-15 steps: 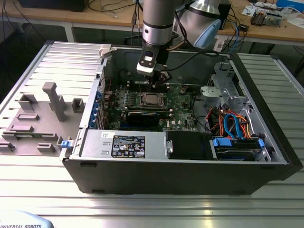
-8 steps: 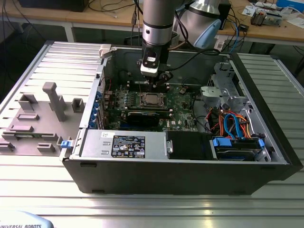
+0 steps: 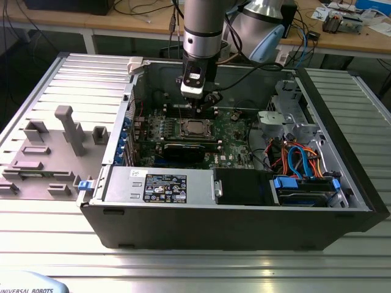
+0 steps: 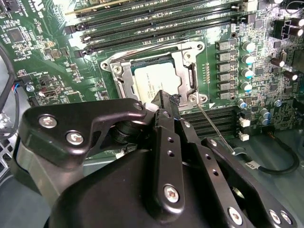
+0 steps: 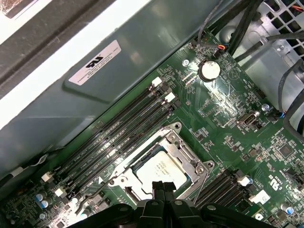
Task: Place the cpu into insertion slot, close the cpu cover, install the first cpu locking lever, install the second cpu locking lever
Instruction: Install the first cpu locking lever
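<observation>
My pincer [image 5: 162, 186], narrow and empty, hovers at the edge of the cpu cover [image 5: 191, 163]. Pushed off-line, it could slip off the thin locking lever [image 4: 214, 129] and scratch the board [image 5: 223, 111].

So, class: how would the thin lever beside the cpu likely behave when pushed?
The lever is a thin wire rod, so probably light and springy. Its smooth metal could let a pushing tip slip off.

Open computer case [image 3: 214, 229] on ribbed table [image 3: 183, 268], blue cables [image 3: 299, 160] inside
</observation>
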Tool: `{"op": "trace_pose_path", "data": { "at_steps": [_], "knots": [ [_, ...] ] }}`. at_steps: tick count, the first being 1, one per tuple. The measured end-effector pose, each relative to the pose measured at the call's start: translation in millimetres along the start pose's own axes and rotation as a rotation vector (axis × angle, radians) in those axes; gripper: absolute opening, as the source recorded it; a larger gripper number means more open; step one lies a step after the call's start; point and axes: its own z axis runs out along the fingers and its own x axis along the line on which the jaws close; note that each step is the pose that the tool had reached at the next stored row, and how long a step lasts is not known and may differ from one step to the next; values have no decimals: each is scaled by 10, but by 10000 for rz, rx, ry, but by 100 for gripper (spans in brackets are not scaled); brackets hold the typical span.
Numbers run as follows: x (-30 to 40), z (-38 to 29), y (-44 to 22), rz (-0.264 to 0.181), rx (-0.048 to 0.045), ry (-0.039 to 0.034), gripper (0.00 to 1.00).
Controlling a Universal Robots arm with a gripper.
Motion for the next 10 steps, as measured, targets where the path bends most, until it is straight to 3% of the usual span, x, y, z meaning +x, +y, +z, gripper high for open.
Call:
{"op": "trace_pose_path", "data": {
  "at_steps": [3, 8, 10],
  "knots": [
    [0, 0, 0, -274, -4, -1, 11],
    [1, 0, -1, -1367, -22, -3, 11],
    [1, 0, -1, -1375, -22, -4, 11]
  ]
}}
